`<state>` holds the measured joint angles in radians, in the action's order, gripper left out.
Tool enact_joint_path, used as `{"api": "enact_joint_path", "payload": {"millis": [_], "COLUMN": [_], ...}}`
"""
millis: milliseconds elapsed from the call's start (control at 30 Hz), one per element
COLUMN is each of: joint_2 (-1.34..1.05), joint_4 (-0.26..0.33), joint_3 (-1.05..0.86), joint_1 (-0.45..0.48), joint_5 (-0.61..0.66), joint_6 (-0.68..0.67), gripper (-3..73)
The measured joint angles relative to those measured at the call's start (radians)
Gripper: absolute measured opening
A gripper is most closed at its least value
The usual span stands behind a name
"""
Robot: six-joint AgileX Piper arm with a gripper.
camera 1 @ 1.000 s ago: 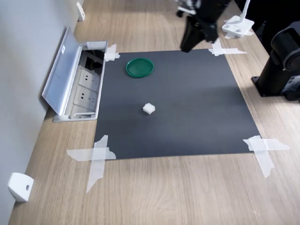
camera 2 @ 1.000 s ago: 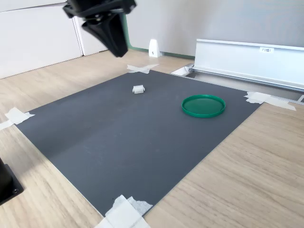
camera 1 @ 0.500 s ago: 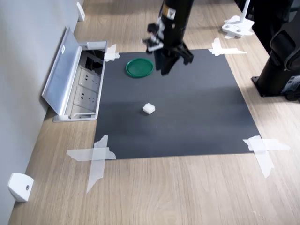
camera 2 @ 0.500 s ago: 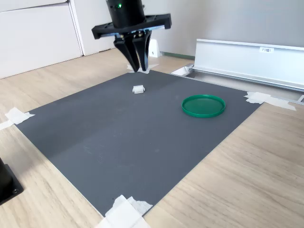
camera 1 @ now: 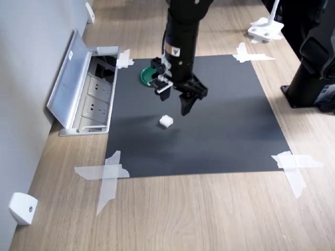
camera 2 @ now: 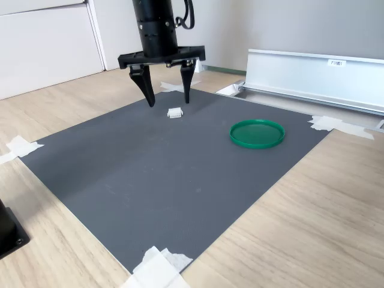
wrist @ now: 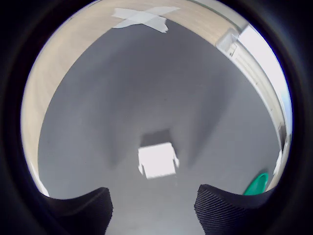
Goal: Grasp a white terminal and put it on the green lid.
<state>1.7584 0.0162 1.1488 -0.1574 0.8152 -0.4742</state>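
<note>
The white terminal (camera 1: pixel 166 121) (camera 2: pixel 174 112) (wrist: pixel 157 160) is a tiny block lying alone on the dark grey mat (camera 1: pixel 225 125). My gripper (camera 1: pixel 173 103) (camera 2: pixel 168 101) (wrist: pixel 154 210) hangs open just above it, a little off to one side, with nothing between its fingers. In the wrist view the terminal lies a little ahead of the two black fingertips (wrist: pixel 83 210). The green lid (camera 2: pixel 257 133) (wrist: pixel 257 185) lies flat on the mat, apart from the terminal. In the first exterior view the arm covers part of the green lid (camera 1: pixel 148 76).
An open floor socket box with a raised metal flap (camera 1: pixel 70 83) (camera 2: pixel 312 72) borders the mat. White tape crosses (camera 1: pixel 107 175) hold the mat's corners. A white bracket (camera 1: pixel 22 208) sits near the wall. A black arm base (camera 1: pixel 314 68) and a white stand (camera 1: pixel 266 29) flank the mat.
The arm swung in from the mat's far edge past the lid, came down over the terminal, and its fingers spread from shut to open.
</note>
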Motion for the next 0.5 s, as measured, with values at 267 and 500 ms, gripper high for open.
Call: {"api": "enact_joint_path", "payload": {"millis": [267,500], "joint_2": [0.058,0.079], "joint_4": [0.03,0.054], "joint_3": [0.0,0.001], "joint_1": [0.0,0.0], "joint_5": [-0.077,-0.104], "joint_6": [0.048,0.066], "gripper": [72.4,72.4]}}
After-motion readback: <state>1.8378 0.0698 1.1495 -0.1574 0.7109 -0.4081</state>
